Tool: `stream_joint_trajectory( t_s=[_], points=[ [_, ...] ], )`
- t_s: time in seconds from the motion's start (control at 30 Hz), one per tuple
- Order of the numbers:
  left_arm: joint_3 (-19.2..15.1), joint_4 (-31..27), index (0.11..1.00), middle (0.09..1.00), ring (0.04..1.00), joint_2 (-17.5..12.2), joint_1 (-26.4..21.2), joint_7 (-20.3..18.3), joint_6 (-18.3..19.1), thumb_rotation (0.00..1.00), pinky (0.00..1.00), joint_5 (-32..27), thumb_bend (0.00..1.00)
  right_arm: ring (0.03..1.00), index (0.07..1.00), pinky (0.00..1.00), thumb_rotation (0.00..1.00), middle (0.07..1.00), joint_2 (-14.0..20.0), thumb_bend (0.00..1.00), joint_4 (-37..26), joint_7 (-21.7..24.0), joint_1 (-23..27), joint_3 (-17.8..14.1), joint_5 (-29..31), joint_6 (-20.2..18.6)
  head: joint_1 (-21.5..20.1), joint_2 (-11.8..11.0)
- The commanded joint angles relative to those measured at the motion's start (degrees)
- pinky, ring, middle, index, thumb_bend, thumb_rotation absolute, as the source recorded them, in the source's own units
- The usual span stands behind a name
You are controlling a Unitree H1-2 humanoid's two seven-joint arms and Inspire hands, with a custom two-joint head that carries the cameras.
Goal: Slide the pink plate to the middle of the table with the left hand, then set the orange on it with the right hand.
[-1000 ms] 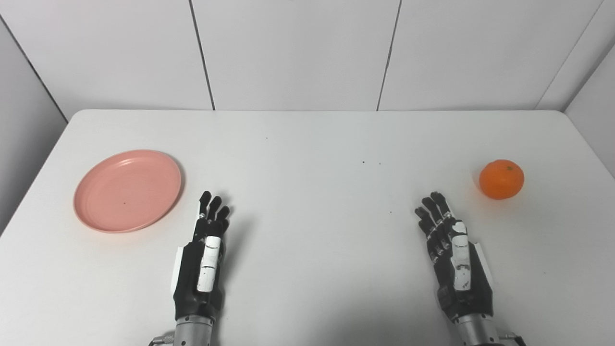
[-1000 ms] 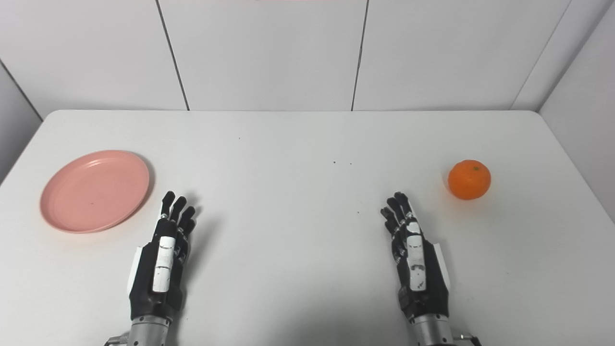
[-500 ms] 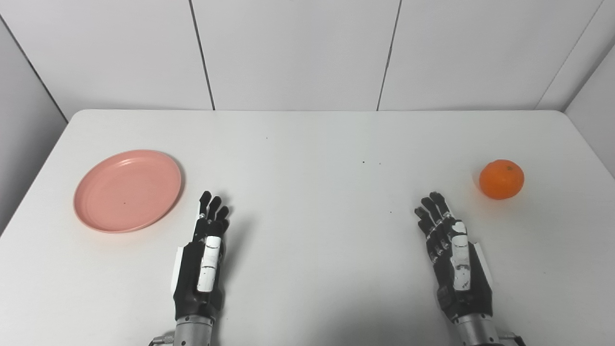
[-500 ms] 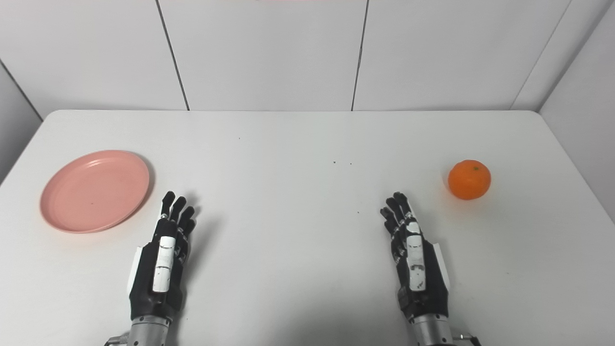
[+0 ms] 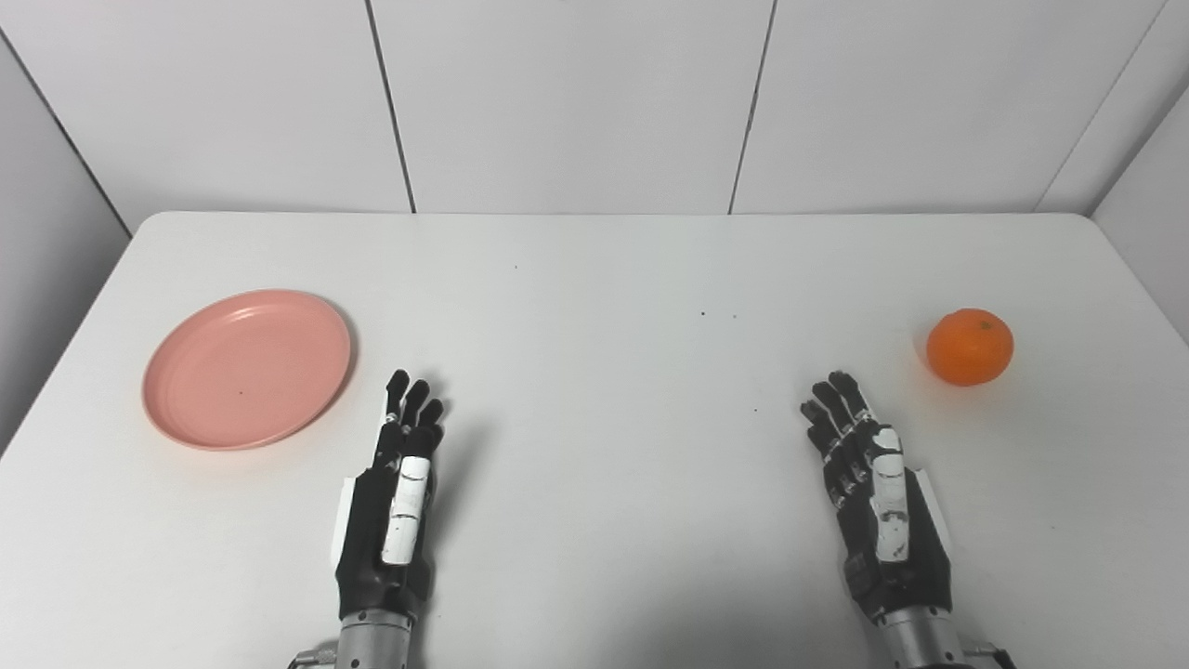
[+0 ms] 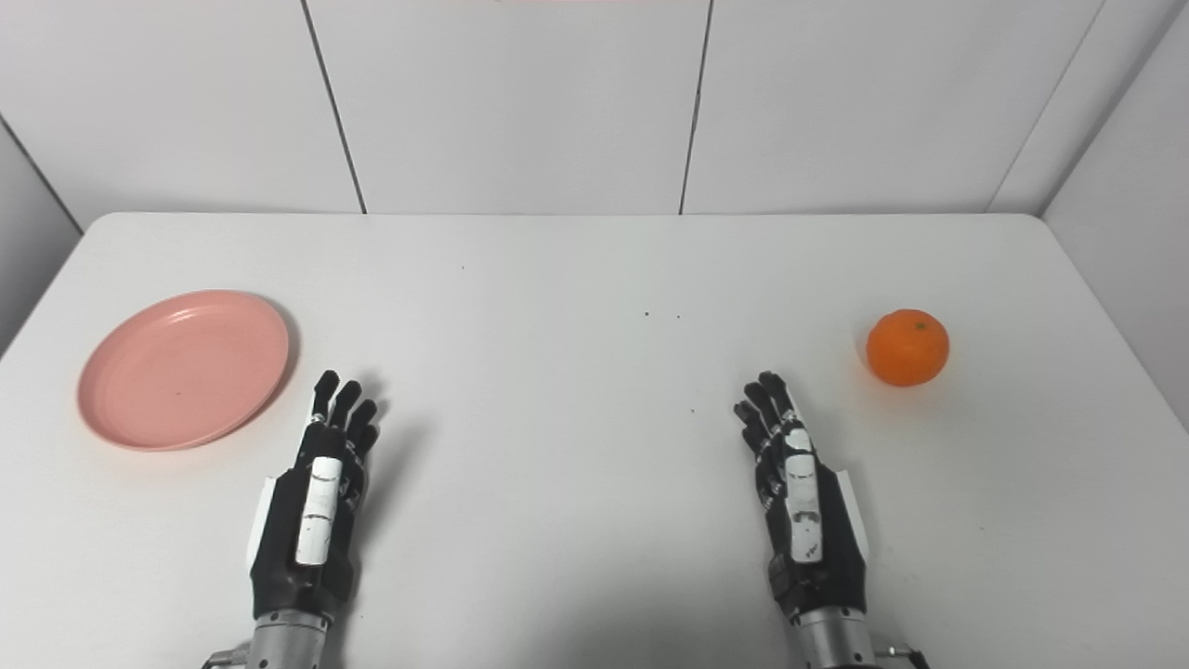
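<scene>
From the left eye view I see the white worktop (image 5: 594,279) with the pink plate (image 5: 247,368) lying flat near its left edge, about midway between the far and near edges. My left hand (image 5: 390,502) comes in from the near edge and lies just beside the plate's near right rim, not touching it. Its fingers (image 5: 409,409) are stretched out straight, pointing toward the far edge, and they hold nothing. The orange (image 5: 970,347) sits near the right edge of the worktop, stem mark up, well apart from the plate. My right hand (image 5: 878,497) also comes in from the near edge, angled a little to the left, with its fingers (image 5: 836,409) released, slightly spread and grasping nothing; the orange is near the fingertips, to their far right, with bare worktop between. The middle of the worktop carries only a few tiny dark specks (image 5: 702,314).

From the right eye view I get the same layout: the plate (image 6: 184,369) by the left edge, the left hand (image 6: 311,511) flat and empty just beside its near right rim, the orange (image 6: 908,347) by the right edge, and the right hand (image 6: 803,506) empty short of it. White wall panels (image 6: 520,102) stand behind the far edge of the worktop.
</scene>
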State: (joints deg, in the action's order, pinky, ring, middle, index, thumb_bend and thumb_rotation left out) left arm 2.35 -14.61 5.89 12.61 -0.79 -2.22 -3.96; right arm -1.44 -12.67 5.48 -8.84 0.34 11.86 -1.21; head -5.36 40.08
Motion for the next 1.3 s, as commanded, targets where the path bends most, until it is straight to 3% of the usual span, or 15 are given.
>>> stream_joint_trajectory(
  t_s=[0.0, 1.27],
  points=[
    [-0.2, -2.5, 0.988, 0.987, 0.969, -2.3, 10.6, -1.1, -0.2, 0.8, 1.0, -0.9, 0.72, 0.934, 0.936, 1.0, 0.97, 0.939, -0.1, 0.84, -0.6, -0.1, -1.7, 0.6, -0.2, -1.1, 0.0, 0.1],
    [-0.2, -2.4, 0.99, 0.985, 0.975, -2.4, 10.4, -1.1, 0.0, 0.8, 1.0, -0.5, 0.71, 0.923, 0.933, 1.0, 0.98, 0.938, 0.1, 0.83, -0.4, 0.0, -1.7, 0.8, -1.2, -0.9, -0.2, 0.1]
  ],
)
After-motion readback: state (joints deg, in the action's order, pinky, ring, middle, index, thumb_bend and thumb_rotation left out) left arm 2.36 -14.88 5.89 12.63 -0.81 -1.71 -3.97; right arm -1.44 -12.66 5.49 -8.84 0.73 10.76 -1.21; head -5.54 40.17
